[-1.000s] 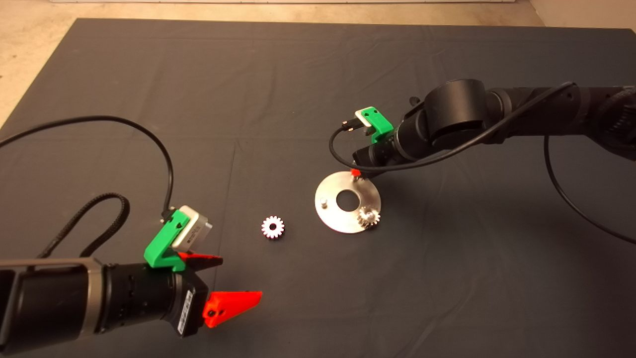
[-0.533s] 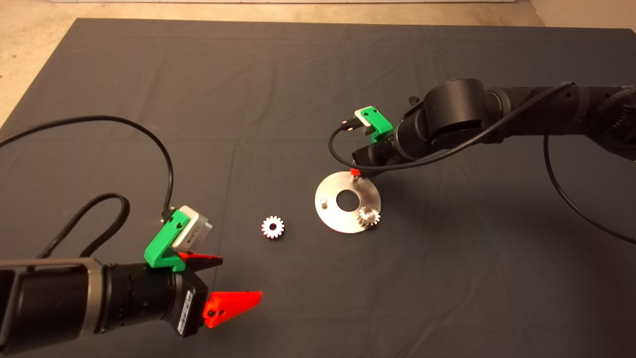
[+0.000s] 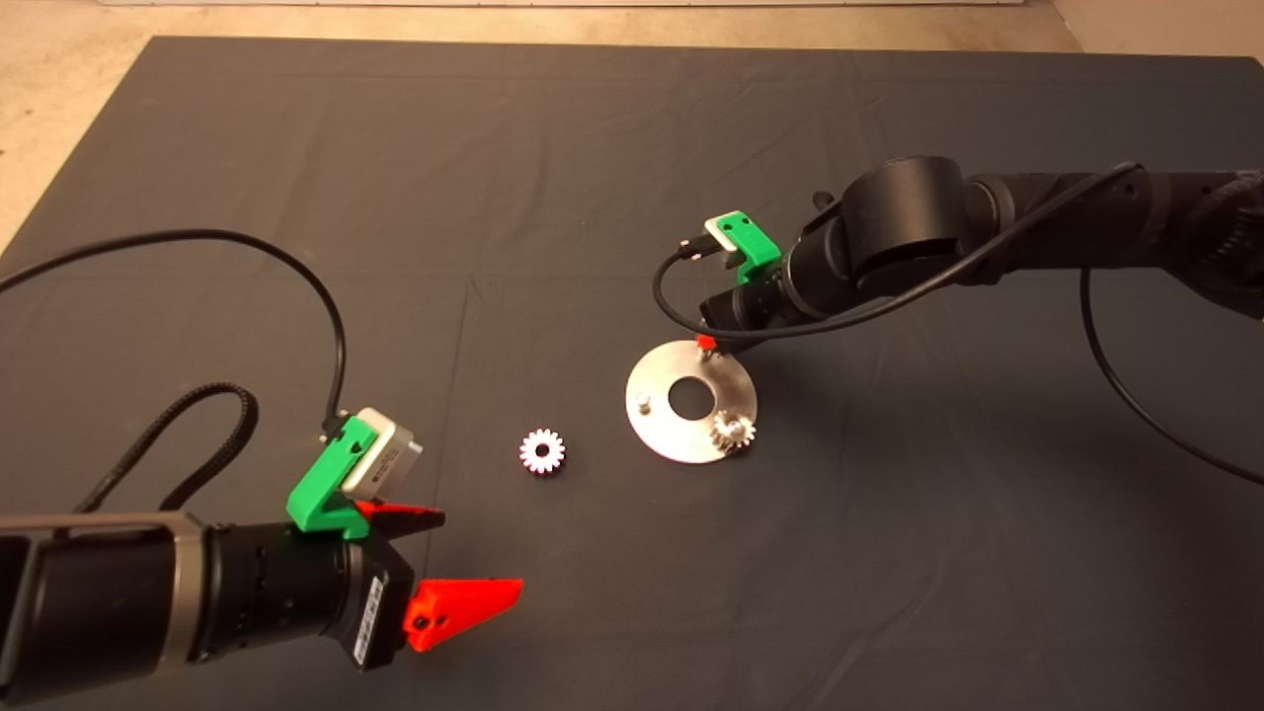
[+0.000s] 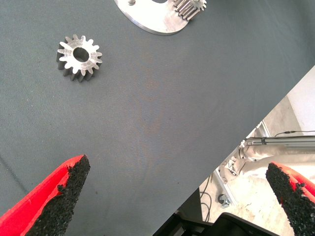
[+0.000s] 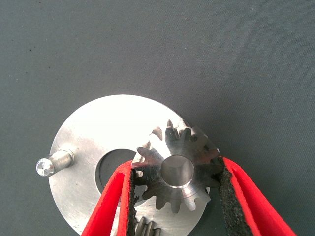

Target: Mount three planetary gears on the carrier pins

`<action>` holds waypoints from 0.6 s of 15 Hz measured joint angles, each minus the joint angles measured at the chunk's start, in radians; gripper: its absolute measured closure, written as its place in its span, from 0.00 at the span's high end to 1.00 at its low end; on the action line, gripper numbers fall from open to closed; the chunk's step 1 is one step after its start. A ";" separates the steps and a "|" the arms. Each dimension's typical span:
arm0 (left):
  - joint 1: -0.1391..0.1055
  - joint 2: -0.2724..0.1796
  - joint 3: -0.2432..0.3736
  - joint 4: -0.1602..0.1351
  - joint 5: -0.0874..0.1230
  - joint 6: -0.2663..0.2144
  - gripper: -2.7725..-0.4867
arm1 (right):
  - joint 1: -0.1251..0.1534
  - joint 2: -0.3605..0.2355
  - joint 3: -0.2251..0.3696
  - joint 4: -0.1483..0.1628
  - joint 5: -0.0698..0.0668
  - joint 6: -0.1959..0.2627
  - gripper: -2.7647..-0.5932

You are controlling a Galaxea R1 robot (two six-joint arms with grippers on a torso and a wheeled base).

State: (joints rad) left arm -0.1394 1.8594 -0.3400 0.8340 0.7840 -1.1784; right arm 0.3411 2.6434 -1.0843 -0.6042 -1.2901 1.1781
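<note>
The aluminium disc [image 3: 657, 427] lies at mid-mat. One grey gear [image 3: 732, 431] sits on its near-right pin, and one pin [image 3: 643, 401] stands bare on the left. My right gripper [image 3: 705, 343] is at the disc's far rim, shut on a steel-grey gear [image 5: 170, 142] held flat over the disc [image 5: 88, 142]. A silvery face shows inside that gear's centre hole. The bare pin [image 5: 51, 163] and the seated gear [image 5: 145, 227] show too. The bright gear [image 3: 542, 451] lies on the mat left of the disc. My left gripper [image 3: 481, 551] is open and empty at lower left.
The left wrist view shows the bright gear [image 4: 78, 57], the disc's edge [image 4: 152, 24] and the mat's edge with the floor beyond. A black cable [image 3: 296, 267] loops over the left mat. Another cable [image 3: 1126, 395] hangs from the right arm.
</note>
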 joint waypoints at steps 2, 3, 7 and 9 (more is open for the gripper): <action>0.000 0.000 0.000 0.000 0.000 0.000 0.93 | 0.000 0.000 0.000 0.000 0.000 0.000 0.15; 0.000 0.000 0.000 0.000 0.000 0.000 0.93 | 0.000 0.003 0.000 0.000 -0.003 0.000 0.15; -0.022 0.000 0.000 0.000 -0.003 -0.013 0.93 | 0.000 0.013 -0.001 0.000 -0.002 0.000 0.15; -0.022 0.000 0.000 0.000 -0.004 -0.014 0.93 | 0.000 0.014 -0.001 0.000 -0.005 0.000 0.15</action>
State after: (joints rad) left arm -0.1611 1.8594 -0.3400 0.8340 0.7802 -1.1921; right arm 0.3406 2.6570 -1.0857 -0.6043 -1.2951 1.1781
